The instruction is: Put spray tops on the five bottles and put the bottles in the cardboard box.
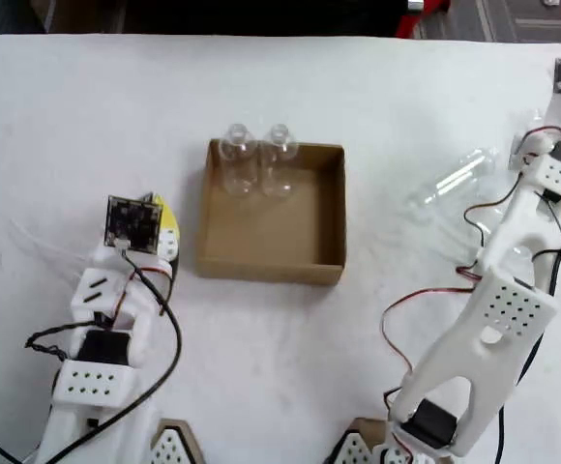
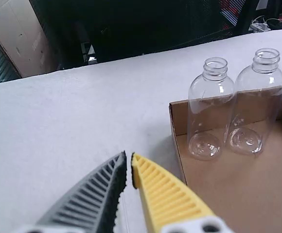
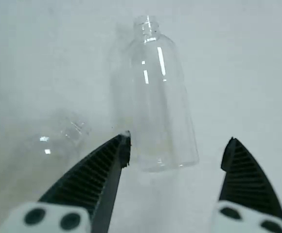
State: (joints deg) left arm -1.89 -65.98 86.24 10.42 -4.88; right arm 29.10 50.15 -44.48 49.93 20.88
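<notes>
Closest in the left wrist view is the left gripper (image 2: 129,162). Its grey finger and yellow finger are pressed together, tips meeting over the white table (image 1: 377,97), just beside the left wall of the cardboard box (image 1: 271,269). In the right wrist view the right gripper (image 3: 179,141) is spread wide, with its two black fingers well apart.

A clear bottle (image 3: 163,102) lies on its side on the table. Its base sits in the gap between those black fingers and its neck points away from them. Whether either finger touches it cannot be told. From the high view this bottle lies to the right of the box, apart from it and near the right arm's wrist. Just beside it in the right wrist view is a second clear shape (image 3: 58,138), too blurred to name.

The cardboard box is square, shallow and brown, and stands open near the middle of the table. Two upright bottles stand in it, side by side and nearly touching, against the far wall towards its far-left corner: the left bottle (image 2: 210,109) and the right bottle (image 2: 255,102). Both are clear plastic with rounded shoulders, round bases and short threaded necks that stand open at the top. The rest of the box floor is bare cardboard.
</notes>
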